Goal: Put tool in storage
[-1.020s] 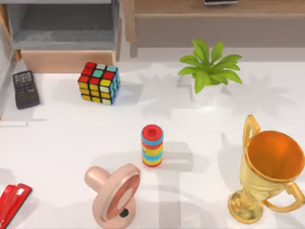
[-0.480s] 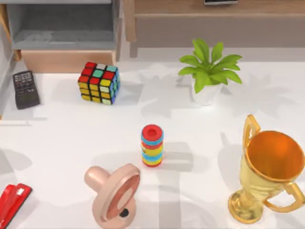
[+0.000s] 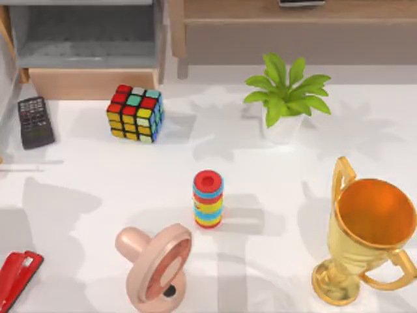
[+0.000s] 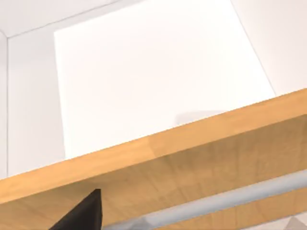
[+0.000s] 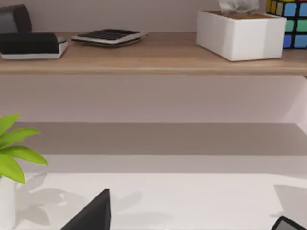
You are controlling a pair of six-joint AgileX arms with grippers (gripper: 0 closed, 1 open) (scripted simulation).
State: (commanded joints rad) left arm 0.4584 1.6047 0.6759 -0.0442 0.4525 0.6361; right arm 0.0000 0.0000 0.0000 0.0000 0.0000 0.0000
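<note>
the red stapler (image 3: 17, 279) is seen lying at the near left corner of the white bench (image 3: 98, 195), cut off by the frame edge so that part of it is hidden. no arm is shown from above; how the jaws of either arm stand cannot be told, and so the stapler's place relative to them cannot be fixed. in the left wrist view one dark fingertip (image 4: 81, 215) is seen against a tan wooden board (image 4: 192, 163). in the right wrist view a dark fingertip (image 5: 93, 213) is held low over the bench, pointed toward the long wooden shelf (image 5: 144, 60). farther back, a pink desk fan, a striped ring stack (image 3: 208, 199) and a gold trophy (image 3: 368, 235) are set. beyond them, a rubik's cube (image 3: 135, 113), a black remote (image 3: 34, 121) and a potted plant (image 3: 285, 98) stand. the drawer (image 3: 91, 81) is open at the far left, well apart from the stapler.
</note>
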